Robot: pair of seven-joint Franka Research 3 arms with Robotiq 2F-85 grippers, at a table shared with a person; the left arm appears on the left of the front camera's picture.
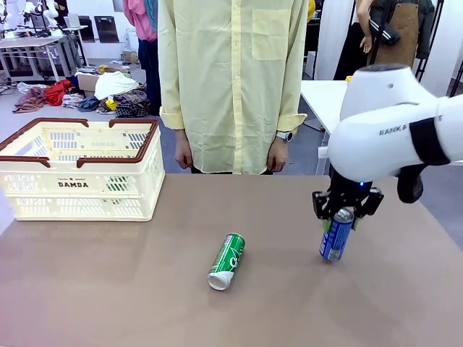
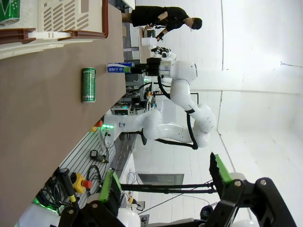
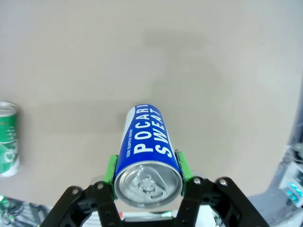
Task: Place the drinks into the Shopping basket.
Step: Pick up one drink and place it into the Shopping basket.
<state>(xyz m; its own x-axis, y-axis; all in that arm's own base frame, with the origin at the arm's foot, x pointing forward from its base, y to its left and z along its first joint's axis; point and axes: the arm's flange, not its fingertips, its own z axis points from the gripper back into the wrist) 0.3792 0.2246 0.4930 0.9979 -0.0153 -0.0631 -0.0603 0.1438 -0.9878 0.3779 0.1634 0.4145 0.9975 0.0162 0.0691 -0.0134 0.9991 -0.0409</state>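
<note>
Shopping basket (image 1: 79, 189) far left on table (image 1: 108, 289), one green can inside, two cans outside it. Green can (image 1: 227, 261) on side mid-table, silver top toward robot. Blue can (image 1: 336, 235) near upright at right, right claw (image 1: 341, 223) grasping its top. Left claw (image 2: 163, 168) released.

A flat, matte grey-brown tabletop (image 1: 108, 289) bears a large cream-white slatted plastic crate with dark brown rim and handles (image 1: 79, 184), printed "DAMDA", standing at its far left. Near the middle, a slim green aluminium can with white lettering (image 1: 227, 261) lies on its side, one silver end toward the near edge. Well to the right, a slim blue aluminium can with white print (image 1: 336, 235) stands slightly tilted; whether its base touches the surface cannot be told.
</note>
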